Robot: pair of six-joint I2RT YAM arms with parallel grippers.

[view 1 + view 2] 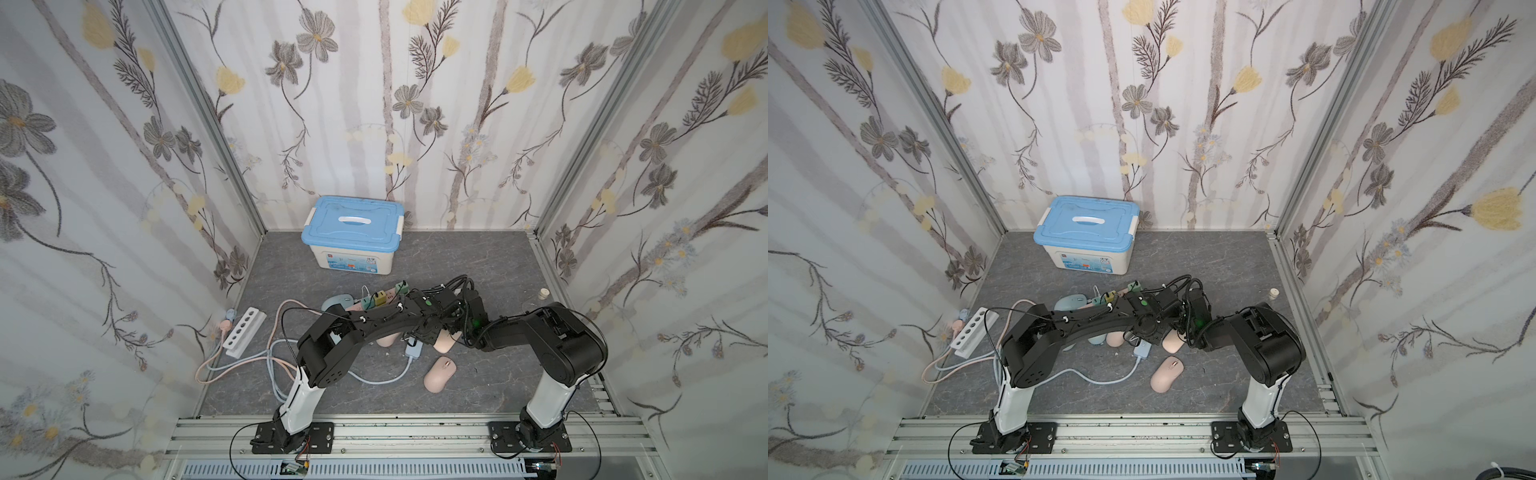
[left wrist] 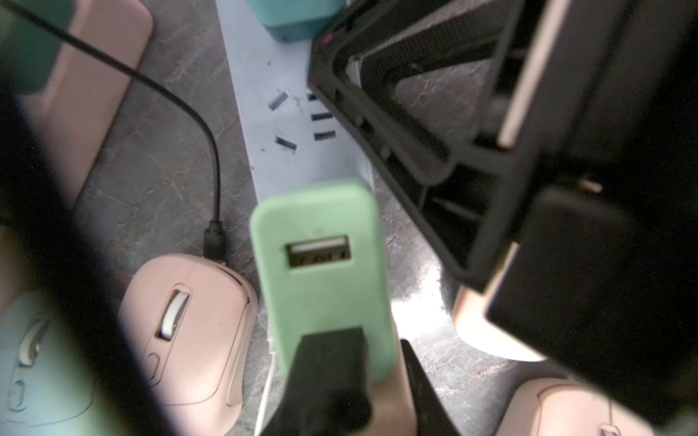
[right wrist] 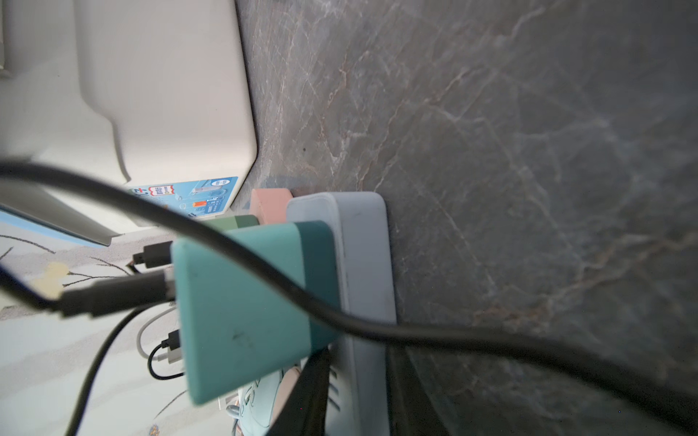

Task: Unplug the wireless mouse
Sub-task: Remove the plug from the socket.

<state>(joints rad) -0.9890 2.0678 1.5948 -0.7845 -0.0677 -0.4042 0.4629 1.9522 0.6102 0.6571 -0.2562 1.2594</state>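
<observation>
Pink mouse [image 2: 189, 332] cabled; left jaws grip green charger [image 2: 321, 226], right jaws clamp power strip [image 3: 362, 245].

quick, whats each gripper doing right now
Left gripper: closed on the green charger.
Right gripper: looks closed on the edge of the power strip.

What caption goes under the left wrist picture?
Left gripper pinches a green charger by the power strip, beside a pink mouse with a black cable.
</observation>
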